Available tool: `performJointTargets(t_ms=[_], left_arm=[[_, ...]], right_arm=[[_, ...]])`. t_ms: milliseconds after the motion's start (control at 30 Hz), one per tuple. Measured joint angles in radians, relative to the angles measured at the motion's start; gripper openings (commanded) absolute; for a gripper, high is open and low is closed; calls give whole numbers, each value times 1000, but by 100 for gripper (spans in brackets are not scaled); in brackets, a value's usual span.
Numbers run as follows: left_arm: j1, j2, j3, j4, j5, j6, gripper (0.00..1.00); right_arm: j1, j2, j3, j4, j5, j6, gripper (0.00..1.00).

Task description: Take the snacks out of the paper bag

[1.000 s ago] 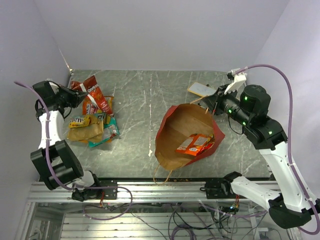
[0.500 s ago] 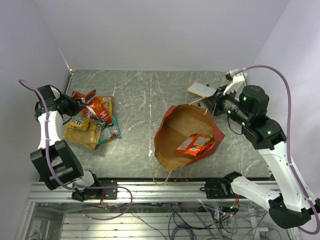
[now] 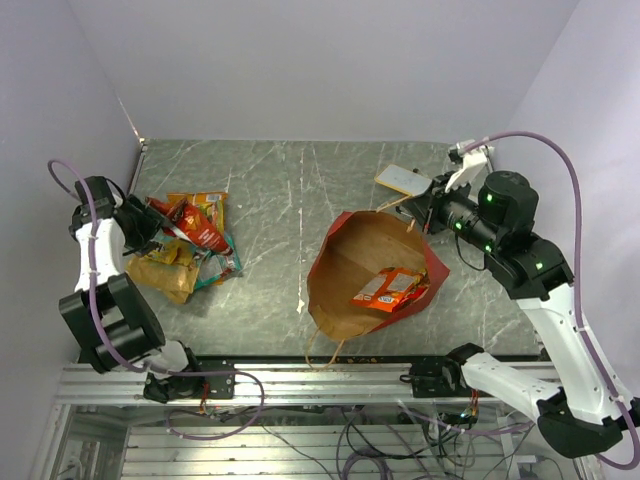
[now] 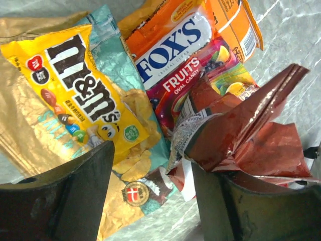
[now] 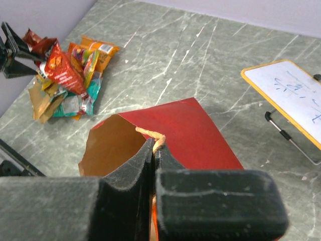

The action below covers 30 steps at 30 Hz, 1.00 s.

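Note:
The paper bag (image 3: 350, 262) lies on its side mid-table, mouth open, red outside (image 5: 190, 128) and brown inside. Two orange snacks (image 3: 388, 288) rest inside it. My right gripper (image 3: 418, 213) is shut on the bag's tan handle (image 5: 159, 138) at the upper rim. At the far left is a pile of snacks (image 3: 185, 240). My left gripper (image 3: 148, 218) stands open (image 4: 153, 160) just over it. A dark-red chip bag (image 4: 251, 133) leans against the right finger, with a yellow M&M's packet (image 4: 75, 85), a teal packet and an orange Fox's packet (image 4: 175, 50) beneath.
A white card with a yellow rim (image 3: 403, 180) sits behind the bag on a small stand, seen too in the right wrist view (image 5: 291, 95). The left wall stands close beside the snack pile.
My left gripper has opened and let the dark-red chip bag down onto the pile, drifting slightly nearer. The right gripper and the paper bag have stayed put.

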State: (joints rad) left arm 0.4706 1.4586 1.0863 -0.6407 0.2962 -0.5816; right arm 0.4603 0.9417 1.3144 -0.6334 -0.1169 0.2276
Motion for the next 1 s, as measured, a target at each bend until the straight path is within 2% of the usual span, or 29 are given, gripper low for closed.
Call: performJointTargets(t_ms=[133,400,567,733,833,1000], left_arm=[[0,-60,2,-24,-17,20,83],[-23,-213,-3,-31,22,19,89],[-112,-276,-38,-18,48,-2,92],[-227,-327,-69,-19,48,-24,91],[-281,-366,-72,-11,64,-39,88],[-362,-531,-156,102,163,-120,88]], right_arm=[[0,30,24,-35,-70,-47,0],[0,10,40,-53,-303,-201,0],[0,-18,23,-99,-441,-274,0],[0,31,-19,-114,-547,-212,0],[0,64,-50,-93,-529,-130,0],[0,1,-100,0,-445,-39,0]])
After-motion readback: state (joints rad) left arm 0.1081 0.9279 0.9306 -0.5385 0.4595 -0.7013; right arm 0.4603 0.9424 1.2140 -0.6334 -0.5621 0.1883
